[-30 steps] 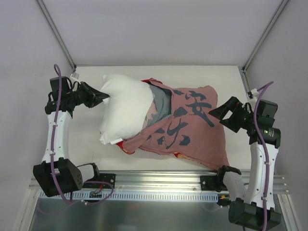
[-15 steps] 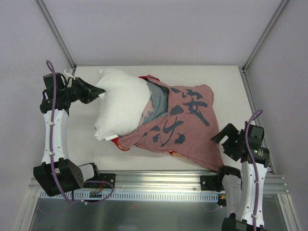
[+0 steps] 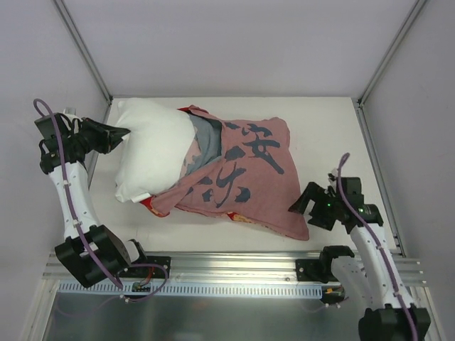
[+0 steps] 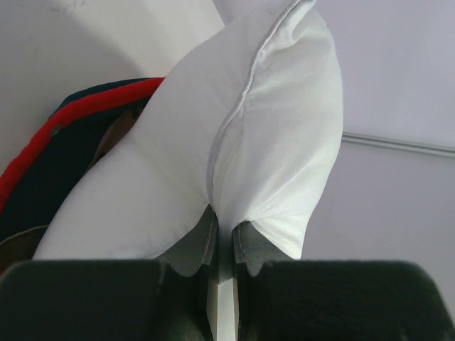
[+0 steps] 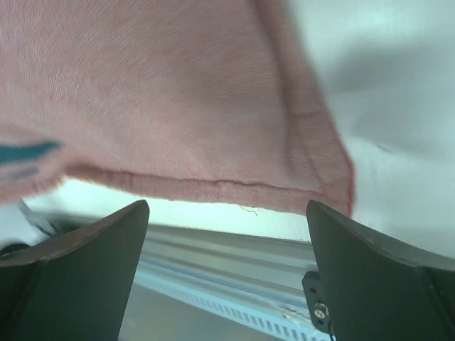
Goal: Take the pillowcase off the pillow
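Observation:
The white pillow (image 3: 153,153) lies at the table's left, about half out of the dusty-pink pillowcase (image 3: 249,177) with dark characters. My left gripper (image 3: 122,133) is shut on the pillow's far-left corner; the wrist view shows the white seam (image 4: 234,121) pinched between the fingers (image 4: 250,245), with the case's red trim (image 4: 64,135) and navy lining behind. My right gripper (image 3: 307,206) is open and empty, right beside the pillowcase's near right corner (image 5: 313,177), which hangs just in front of the jaws.
The metal rail (image 3: 234,266) runs along the table's near edge and shows below the cloth in the right wrist view (image 5: 234,277). Frame posts (image 3: 85,53) stand at the back corners. Bare table (image 3: 334,135) lies right of the case.
My left gripper pulled the pillow leftward, and the pillowcase slid left with it. My right arm drew back and down, then moved in to the case's near right corner.

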